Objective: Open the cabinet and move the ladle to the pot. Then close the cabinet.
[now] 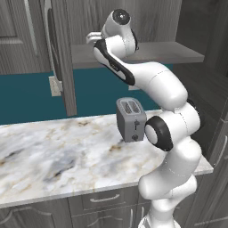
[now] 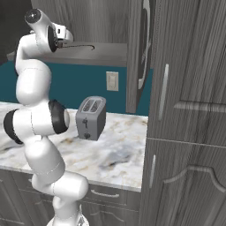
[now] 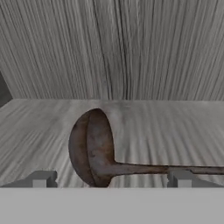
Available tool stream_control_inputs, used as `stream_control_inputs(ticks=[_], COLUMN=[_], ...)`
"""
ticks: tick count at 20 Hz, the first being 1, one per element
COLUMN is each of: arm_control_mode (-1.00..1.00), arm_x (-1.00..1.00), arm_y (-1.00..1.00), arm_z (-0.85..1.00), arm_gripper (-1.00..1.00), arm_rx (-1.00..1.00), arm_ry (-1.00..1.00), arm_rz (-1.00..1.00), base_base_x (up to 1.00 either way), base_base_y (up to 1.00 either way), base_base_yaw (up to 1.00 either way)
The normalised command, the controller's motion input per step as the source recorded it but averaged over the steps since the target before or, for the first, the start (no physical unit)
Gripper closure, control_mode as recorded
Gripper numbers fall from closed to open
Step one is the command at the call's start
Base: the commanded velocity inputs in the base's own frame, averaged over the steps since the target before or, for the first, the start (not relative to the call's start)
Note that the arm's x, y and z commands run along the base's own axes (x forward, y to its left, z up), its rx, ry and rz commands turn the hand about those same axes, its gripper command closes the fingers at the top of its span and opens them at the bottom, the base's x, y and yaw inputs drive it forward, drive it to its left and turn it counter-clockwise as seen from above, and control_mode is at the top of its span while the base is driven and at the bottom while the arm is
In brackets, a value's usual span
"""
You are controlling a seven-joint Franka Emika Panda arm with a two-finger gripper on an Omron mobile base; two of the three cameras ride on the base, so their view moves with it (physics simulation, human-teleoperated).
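The cabinet (image 1: 133, 18) is a dark grey wood-grain wall unit; its door (image 1: 60, 53) stands swung open, exposing a plain grey shelf (image 1: 178, 52). Below it, a marbled table (image 1: 58, 151) carries a silver two-slot toaster (image 1: 131, 119). The ladle (image 3: 94, 148) lies flat on the shelf: a dull brown-grey metal bowl turned on its side, with a slim straight handle running off toward the right in the hand view. In the right base view its thin handle (image 2: 81, 45) extends along the shelf just beyond the hand. The jaws (image 3: 111, 179) are spread wide and hold nothing. Their two fingertips (image 3: 41, 179) flank the ladle, with the bowl's near edge and the start of the handle between them.
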Motion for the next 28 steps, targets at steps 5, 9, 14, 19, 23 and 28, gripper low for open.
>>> stream_control_inputs(ticks=[5, 9, 14, 19, 23, 28], arm_control_mode=[-1.0, -1.0, -1.0, -1.0, -1.0, -1.0], arm_x=[0.03, 0.12, 0.19, 0.11, 0.13, 0.03], arm_y=[0.23, 0.14, 0.0, 0.0, 0.0, 0.0], arm_z=[0.0, 0.0, -0.01, -0.1, -0.16, -0.02], arm_gripper=[-1.0, -1.0, -1.0, -1.0, 1.0, 1.0], arm_rx=[0.0, 0.0, 0.0, 0.0, 0.0, 0.0], arm_ry=[0.04, 0.01, 0.0, 0.04, 0.05, 0.01], arm_rz=[0.0, 0.0, -0.02, -0.03, -0.02, -0.01], base_base_x=[0.0, 0.0, 0.0, 0.0, 0.0, 0.0], base_base_y=[0.0, 0.0, 0.0, 0.0, 0.0, 0.0], base_base_yaw=[0.0, 0.0, 0.0, 0.0, 0.0, 0.0])
